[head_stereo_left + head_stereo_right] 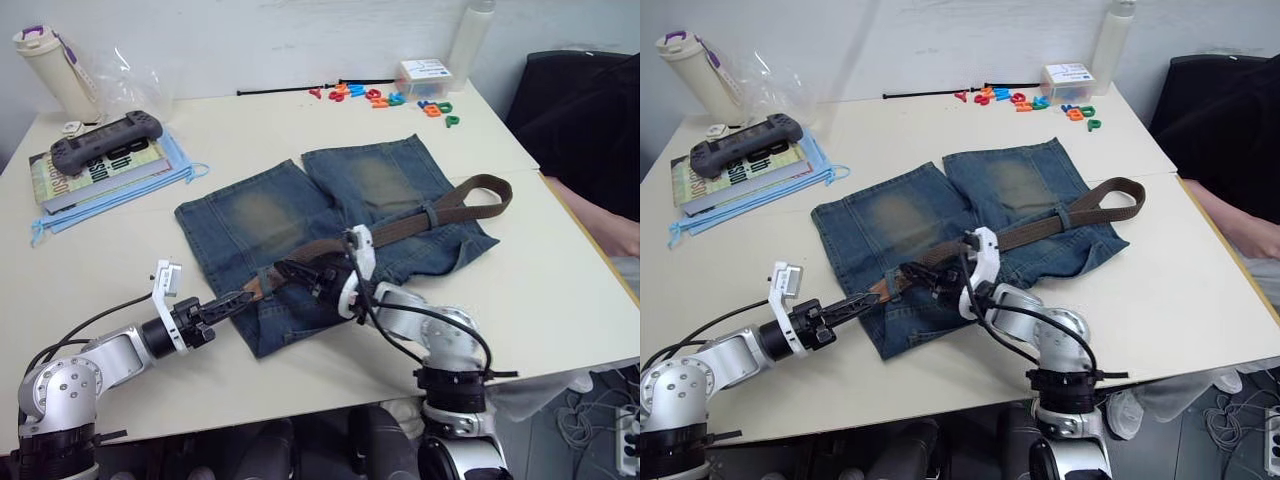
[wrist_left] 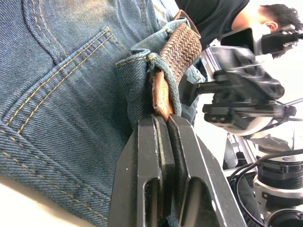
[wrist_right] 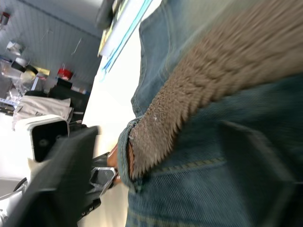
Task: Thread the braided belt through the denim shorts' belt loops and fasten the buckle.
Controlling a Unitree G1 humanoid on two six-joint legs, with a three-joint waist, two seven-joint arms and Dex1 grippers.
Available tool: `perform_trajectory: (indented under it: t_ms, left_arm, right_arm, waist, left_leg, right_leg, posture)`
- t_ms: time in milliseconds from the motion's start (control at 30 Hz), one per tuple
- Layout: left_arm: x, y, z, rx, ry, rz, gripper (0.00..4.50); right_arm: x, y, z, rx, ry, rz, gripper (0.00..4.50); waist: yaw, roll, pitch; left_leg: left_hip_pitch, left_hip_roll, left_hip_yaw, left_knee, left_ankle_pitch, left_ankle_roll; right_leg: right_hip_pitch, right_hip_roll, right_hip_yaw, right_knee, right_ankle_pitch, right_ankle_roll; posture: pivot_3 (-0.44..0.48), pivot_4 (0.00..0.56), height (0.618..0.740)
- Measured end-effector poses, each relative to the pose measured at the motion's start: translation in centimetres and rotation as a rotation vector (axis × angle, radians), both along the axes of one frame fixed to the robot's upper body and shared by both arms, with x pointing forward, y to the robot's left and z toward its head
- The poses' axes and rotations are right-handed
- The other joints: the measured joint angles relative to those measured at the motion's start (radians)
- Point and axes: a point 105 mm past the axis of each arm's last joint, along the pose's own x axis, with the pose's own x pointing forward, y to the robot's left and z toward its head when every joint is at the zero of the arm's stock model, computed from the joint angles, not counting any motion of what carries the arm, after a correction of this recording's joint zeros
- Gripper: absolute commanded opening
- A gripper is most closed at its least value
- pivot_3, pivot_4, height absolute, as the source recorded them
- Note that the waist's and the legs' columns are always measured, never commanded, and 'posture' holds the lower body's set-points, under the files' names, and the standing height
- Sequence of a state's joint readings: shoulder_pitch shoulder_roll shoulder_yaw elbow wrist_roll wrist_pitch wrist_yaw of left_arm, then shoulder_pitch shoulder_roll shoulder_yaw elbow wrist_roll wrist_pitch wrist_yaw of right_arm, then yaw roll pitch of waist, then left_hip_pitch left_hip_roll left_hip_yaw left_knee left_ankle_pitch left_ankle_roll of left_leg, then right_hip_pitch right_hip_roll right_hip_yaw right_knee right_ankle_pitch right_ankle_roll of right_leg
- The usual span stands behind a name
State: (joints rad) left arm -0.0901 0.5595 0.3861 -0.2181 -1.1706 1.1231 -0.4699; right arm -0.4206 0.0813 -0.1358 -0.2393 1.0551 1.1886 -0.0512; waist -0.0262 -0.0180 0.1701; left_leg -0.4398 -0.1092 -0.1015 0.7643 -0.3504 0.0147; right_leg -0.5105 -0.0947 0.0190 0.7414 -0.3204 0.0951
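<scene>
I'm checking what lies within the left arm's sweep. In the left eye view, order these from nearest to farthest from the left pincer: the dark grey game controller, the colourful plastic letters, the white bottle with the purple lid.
From the left pincer:
1. Dark grey game controller, on the books at the table's left side.
2. Colourful plastic letters, far edge, right of centre.
3. White bottle with the purple lid, far left corner.

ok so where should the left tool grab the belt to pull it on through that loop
On the tan leather tip poking out of the belt loop, coming from the robot's left, in line with the braided belt. The tip is flat and stands on edge there, so the fingers can close across its faces. The left tool already looks shut on it. The right tool is moving just over the belt beyond the loop.
</scene>
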Motion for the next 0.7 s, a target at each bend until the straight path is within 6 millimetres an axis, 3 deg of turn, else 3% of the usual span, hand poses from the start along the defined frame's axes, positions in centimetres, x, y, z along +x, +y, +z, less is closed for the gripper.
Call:
perform_trajectory:
  t_ms: [167, 333, 433, 533, 600, 700]
  left_arm:
    - [-0.1, 0.0, -0.1, -0.006, -0.002, 0.002, 0.0]
    - [-0.1, 0.2, -0.4, -0.019, 0.004, 0.004, 0.0]
    - [-0.1, 0.4, -0.7, -0.024, 0.012, 0.008, 0.0]
    - [-0.1, 0.4, -0.8, -0.024, 0.011, 0.004, 0.0]
    - [-0.2, 0.4, -0.8, -0.024, 0.009, 0.002, 0.0]
    - [-0.1, 0.4, -0.9, -0.019, 0.009, 0.003, 0.0]
  right_arm:
    - [-1.8, -2.8, -0.6, -0.123, -0.035, -0.022, 4.47]
    - [-2.9, -6.1, 1.5, -0.353, -0.246, -0.036, 4.47]
    - [-2.4, -7.9, 2.2, -0.487, -0.338, -0.099, 4.47]
    - [-2.0, -8.4, 1.8, -0.537, -0.355, -0.131, 3.75]
    - [-1.9, -8.5, 1.2, -0.563, -0.361, -0.145, 2.64]
    - [-1.6, -8.5, 1.1, -0.578, -0.391, -0.175, 1.59]
  waist:
    - [0.0, 0.0, 0.0]
    - [0.002, 0.0, 0.0]
    - [0.001, 0.0, 0.0]
    - [0.002, 0.0, 0.0]
    - [0.003, 0.0, 0.0]
    - [0.002, 0.0, 0.0]
  left_leg:
    - [0.0, 0.0, 0.0, -0.001, -0.001, 0.002]
    - [0.0, 0.0, 0.0, -0.002, -0.002, 0.005]
    - [0.002, 0.001, -0.001, -0.006, -0.002, 0.006]
    - [0.002, 0.001, -0.001, -0.008, 0.001, 0.002]
    - [0.002, 0.001, -0.001, -0.009, 0.001, 0.001]
    - [0.002, 0.0, -0.001, -0.009, 0.001, 0.001]
  right_leg:
    - [0.0, 0.0, 0.0, -0.001, 0.0, 0.0]
    - [0.001, -0.001, -0.001, -0.004, 0.0, 0.0]
    - [0.004, -0.001, -0.002, -0.008, 0.001, 0.001]
    - [0.004, -0.001, -0.002, -0.01, 0.001, 0.001]
    - [0.004, -0.001, -0.002, -0.011, 0.001, 0.001]
    - [0.004, -0.001, -0.001, -0.012, 0.001, 0.002]
  posture:
    - [0.0, 0.15, 0.659]
    - [0.0, 0.15, 0.659]
    - [0.0, 0.15, 0.659]
    - [0.0, 0.15, 0.659]
    - [0.0, 0.15, 0.659]
    - [0.0, 0.15, 0.659]
